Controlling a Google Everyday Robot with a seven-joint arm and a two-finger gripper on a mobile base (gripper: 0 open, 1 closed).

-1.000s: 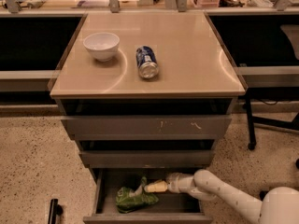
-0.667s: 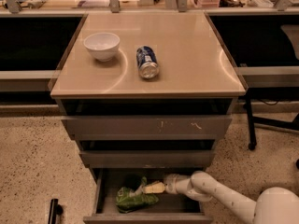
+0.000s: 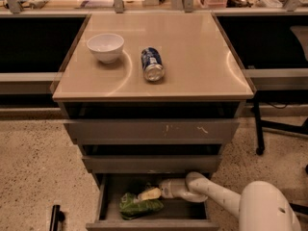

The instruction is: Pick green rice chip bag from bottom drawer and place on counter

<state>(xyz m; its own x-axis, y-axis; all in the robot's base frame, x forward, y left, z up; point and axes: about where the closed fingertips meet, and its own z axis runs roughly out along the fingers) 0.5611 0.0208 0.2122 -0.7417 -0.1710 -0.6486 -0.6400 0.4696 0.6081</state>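
Observation:
The green rice chip bag (image 3: pixel 138 206) lies crumpled in the open bottom drawer (image 3: pixel 149 224), left of its middle. My gripper (image 3: pixel 150 194) reaches into the drawer from the right on a white arm (image 3: pixel 216 196) and sits right at the bag's upper right edge, touching or just above it. The beige counter (image 3: pixel 197 52) tops the cabinet above.
A white bowl (image 3: pixel 105 46) and a blue soda can (image 3: pixel 152 64) lying on its side sit on the counter's left half. Two upper drawers (image 3: pixel 151 130) are slightly pulled out above the arm. A dark object (image 3: pixel 55 218) lies on the floor to the left.
My gripper has slid a little to the left inside the bottom drawer, closer onto the green bag. The bag, bowl and can have not moved.

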